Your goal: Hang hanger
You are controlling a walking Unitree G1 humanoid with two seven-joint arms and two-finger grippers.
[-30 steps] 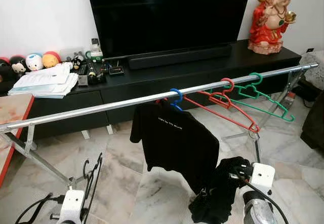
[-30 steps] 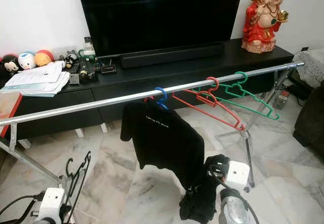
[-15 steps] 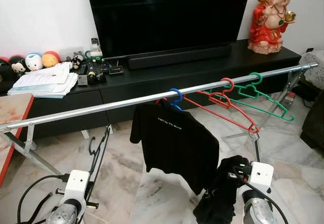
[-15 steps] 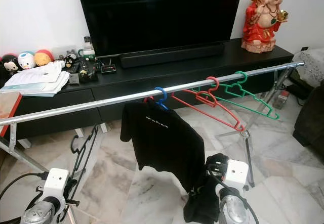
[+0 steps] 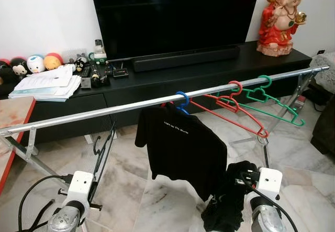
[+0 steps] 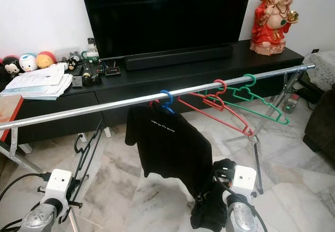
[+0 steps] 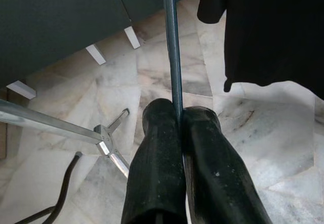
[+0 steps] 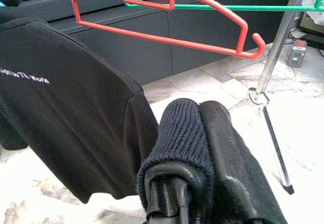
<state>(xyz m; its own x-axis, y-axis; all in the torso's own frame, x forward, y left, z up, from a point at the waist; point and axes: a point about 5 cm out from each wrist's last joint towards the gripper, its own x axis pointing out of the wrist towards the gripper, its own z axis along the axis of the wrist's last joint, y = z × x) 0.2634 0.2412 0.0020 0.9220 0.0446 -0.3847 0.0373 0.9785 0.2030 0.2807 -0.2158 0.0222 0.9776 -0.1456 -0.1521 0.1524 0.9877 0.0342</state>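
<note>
Marble floor [image 5: 131, 185], white wall, black TV [image 5: 172, 14] on a long black TV cabinet [image 5: 209, 72] with a soundbar [image 5: 183, 59], papers [image 5: 44, 83], plush toys [image 5: 36, 63] and a red figurine [image 5: 282, 17]. Silver rail [image 5: 104, 110] across the front, carrying a black T-shirt [image 5: 183, 148] on a blue hanger [image 5: 181, 102], plus a red hanger [image 5: 230, 109] and a green hanger [image 5: 267, 101].

Left hand [image 7: 178, 114] clenched on a thin black hanger [image 5: 103, 145], held upright below the rail, hook still well below it. Right hand [image 8: 202, 107] clamped on dark knitted cloth [image 6: 209, 206] low beside the T-shirt.

Wrist views alone: fingers [image 7: 157, 158] pinching the hanger wire; ribbed knit against the right fingers [image 8: 228, 148].

Versus a second ago: left hand and black hanger higher, closer to the rail; right hand much as before.
</note>
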